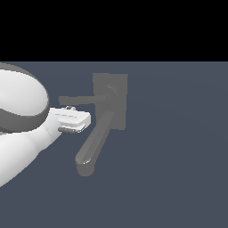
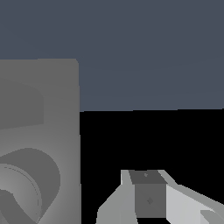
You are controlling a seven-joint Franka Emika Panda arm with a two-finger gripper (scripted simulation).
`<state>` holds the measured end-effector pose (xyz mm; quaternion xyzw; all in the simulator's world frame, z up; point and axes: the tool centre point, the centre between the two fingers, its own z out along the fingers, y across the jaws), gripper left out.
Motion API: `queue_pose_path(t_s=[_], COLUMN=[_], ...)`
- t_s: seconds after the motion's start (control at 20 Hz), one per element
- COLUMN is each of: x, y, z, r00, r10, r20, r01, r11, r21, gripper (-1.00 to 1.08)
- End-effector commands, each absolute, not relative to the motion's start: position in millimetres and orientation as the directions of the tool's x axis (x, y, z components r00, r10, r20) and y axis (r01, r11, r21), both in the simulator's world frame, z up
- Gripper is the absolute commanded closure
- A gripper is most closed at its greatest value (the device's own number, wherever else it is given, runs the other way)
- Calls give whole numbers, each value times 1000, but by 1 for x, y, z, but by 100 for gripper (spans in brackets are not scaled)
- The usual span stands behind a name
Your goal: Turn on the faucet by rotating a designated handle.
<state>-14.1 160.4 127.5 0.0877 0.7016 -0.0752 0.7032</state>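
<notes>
The dull grey faucet [image 1: 110, 101] is a rectangular block with a thick rounded spout [image 1: 94, 142] running down toward the exterior view's left. The handle [image 1: 80, 99], a thin flat bar, sticks out of the round hub toward the exterior view's left. My white gripper [image 1: 72, 119] sits just under the handle's outer end. Its fingers are shut together and nothing is between them. The upper finger [image 1: 68, 108] is at the bar's lower edge. The wrist view shows the block [image 2: 41, 109], the hub [image 2: 24, 192] and both fingers [image 2: 149, 197], but not the handle.
My white arm [image 1: 22, 133] fills the exterior view's left side. A flat blue-grey ground [image 1: 178, 156] surrounds the faucet, with black background beyond it.
</notes>
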Motion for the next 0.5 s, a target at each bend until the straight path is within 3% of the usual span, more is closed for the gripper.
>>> queue_pose_path(t_s=[0.0,0.45], x=[-14,-13], y=[162,166], z=[138,178], r00=[5,4], r10=[18,17], r20=[-1000,-1000], r01=[228,228], r11=[973,973], r21=[18,18], gripper=[108,108])
